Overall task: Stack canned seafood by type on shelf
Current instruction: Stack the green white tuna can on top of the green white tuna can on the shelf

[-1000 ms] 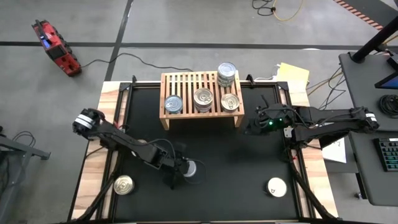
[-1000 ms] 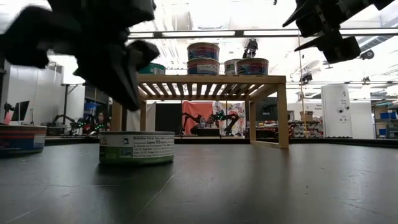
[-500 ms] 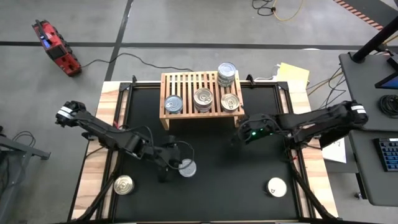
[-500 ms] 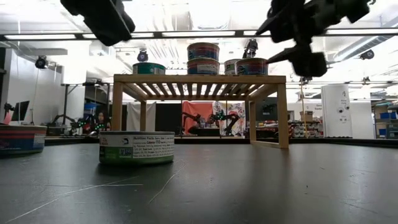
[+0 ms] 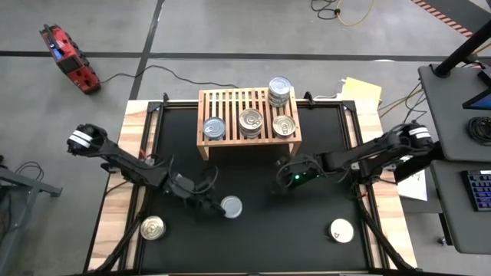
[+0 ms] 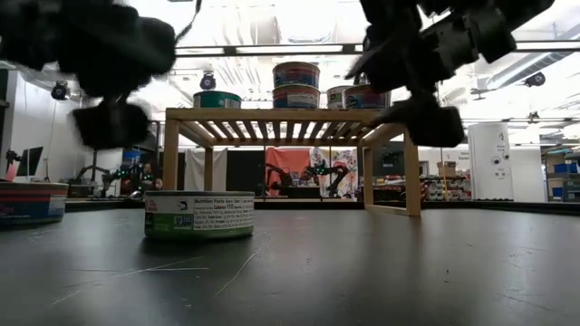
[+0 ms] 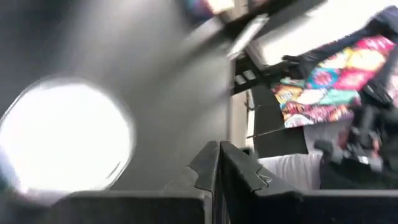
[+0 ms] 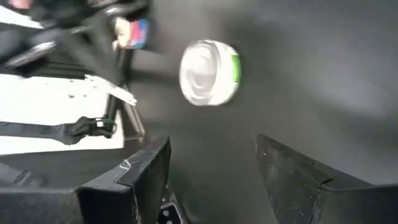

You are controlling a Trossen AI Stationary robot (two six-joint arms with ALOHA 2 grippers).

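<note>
The light-wood shelf (image 5: pixel 248 119) stands at the table's far middle. On its slats sit three single cans (image 5: pixel 250 120) and a stack of two (image 5: pixel 280 90). A green-labelled can (image 5: pixel 230 206) stands upright on the black mat, seen too in the right wrist view (image 8: pixel 208 71). My left gripper (image 5: pixel 209 201) is shut just left of this can and apart from it. My right gripper (image 5: pixel 281 182) hangs open over the mat, right of the can and in front of the shelf, with nothing between its fingers. Two more cans rest near the front: one at the left (image 5: pixel 152 228), a white-lidded one at the right (image 5: pixel 341 229).
The shelf's right leg (image 6: pixel 412 163) stands close behind my right gripper. Black frame rails (image 5: pixel 149 146) edge the mat on both sides. A yellow pad (image 5: pixel 360 90) lies off the mat at the far right. Open mat lies between the two front cans.
My left gripper, open before and now shut, has drawn back from above the green-labelled can toward the table's left and rolled about its own axis. My right gripper has come down and moved from beside the shelf's right end toward the table's middle and near side. The can has stayed put.
</note>
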